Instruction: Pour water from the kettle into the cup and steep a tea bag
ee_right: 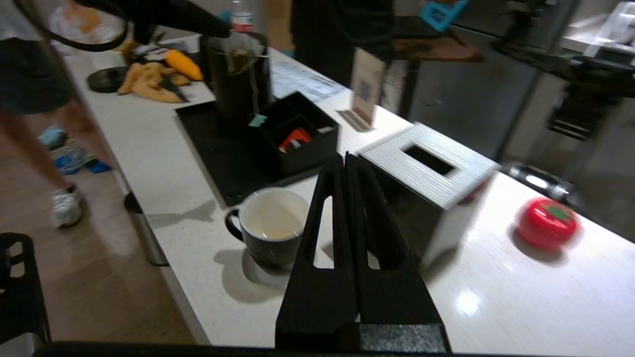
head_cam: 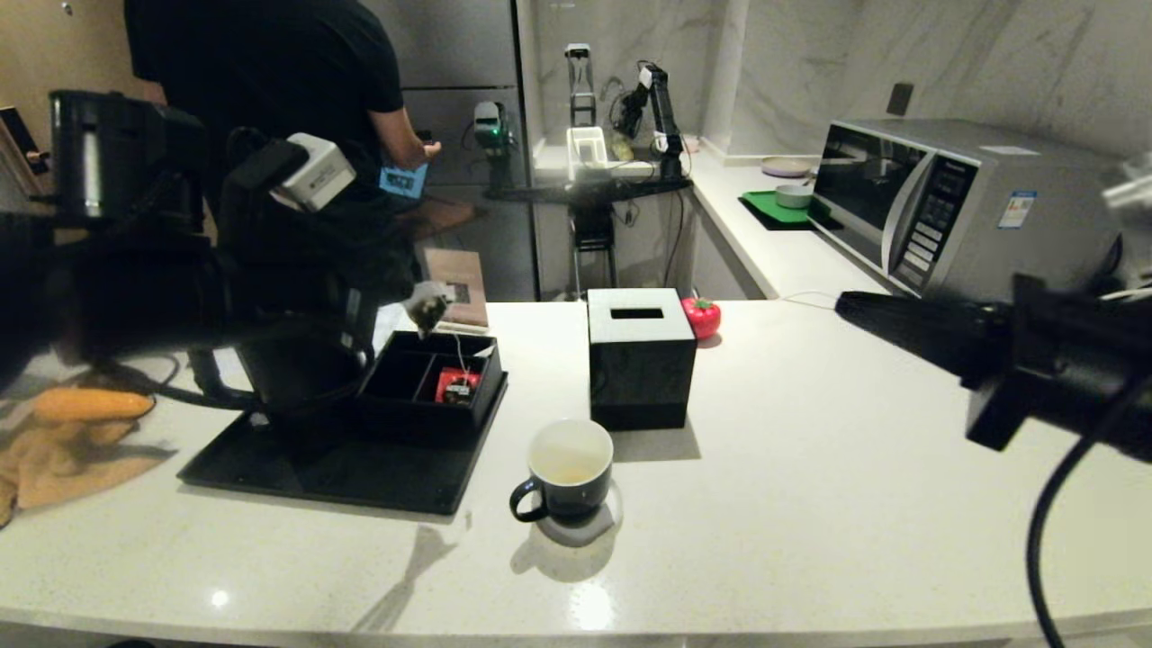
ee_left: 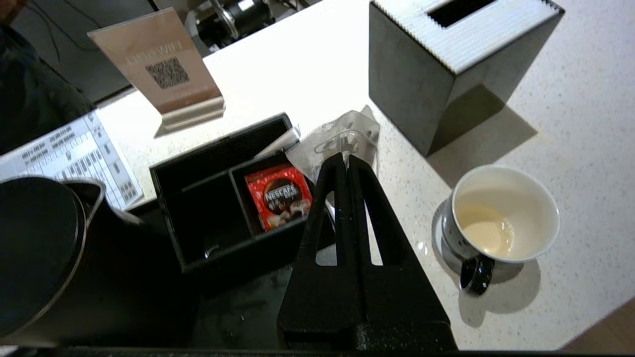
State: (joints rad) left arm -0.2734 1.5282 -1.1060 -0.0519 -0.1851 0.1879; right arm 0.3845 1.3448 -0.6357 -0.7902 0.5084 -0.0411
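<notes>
My left gripper is shut on the translucent tea bag, holding it in the air above the black compartment box. The bag's thin string hangs down into the box. In the left wrist view the fingertips pinch the tea bag. The dark cup stands on a coaster on the counter, to the right of the bag, with a little pale water at the bottom. The black kettle sits on the tray, mostly hidden by my left arm. My right gripper hovers shut and empty at the right.
A black tissue box with a white top stands just behind the cup. A red packet lies in the compartment box. There is a red tomato-shaped object, a microwave, an orange cloth, and a person behind the counter.
</notes>
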